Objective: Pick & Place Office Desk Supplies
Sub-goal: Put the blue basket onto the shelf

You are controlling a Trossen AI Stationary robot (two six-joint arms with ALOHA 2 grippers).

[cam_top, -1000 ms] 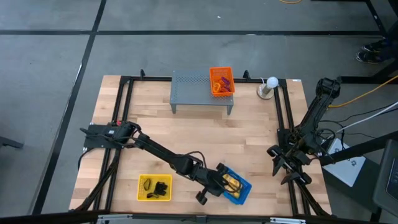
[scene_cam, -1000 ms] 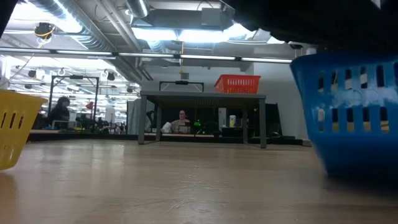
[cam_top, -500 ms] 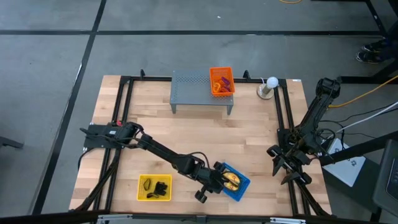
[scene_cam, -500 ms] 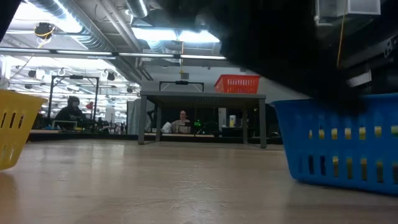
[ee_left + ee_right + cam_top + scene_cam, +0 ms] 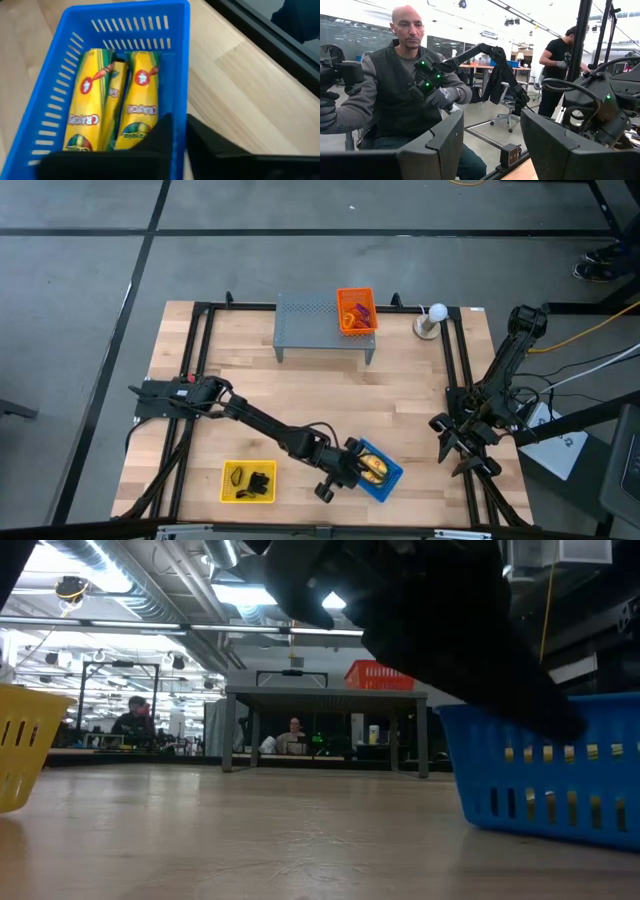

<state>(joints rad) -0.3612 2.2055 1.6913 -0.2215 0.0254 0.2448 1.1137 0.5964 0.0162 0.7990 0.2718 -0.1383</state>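
Left wrist view showed us the left gripper (image 5: 179, 131) astride the blue basket (image 5: 55, 97) wall, slightly parted, beside yellow packets (image 5: 115, 105); the right gripper (image 5: 462, 452) waited open.

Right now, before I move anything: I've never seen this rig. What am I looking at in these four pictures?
Two dark robot arms work at a wooden table. One picture looks straight down on it, one looks level across the tabletop, and one comes from each arm's wrist.

The left arm reaches to the blue basket. Its wrist camera looks into the basket at yellow packets. The arm's gripper is closing on the basket's wall.

The right arm waits at the table's right edge, jaws open and empty. Its camera sees people in the room beyond.

Also on the table are a yellow basket with black clips, and a grey shelf carrying an orange basket.
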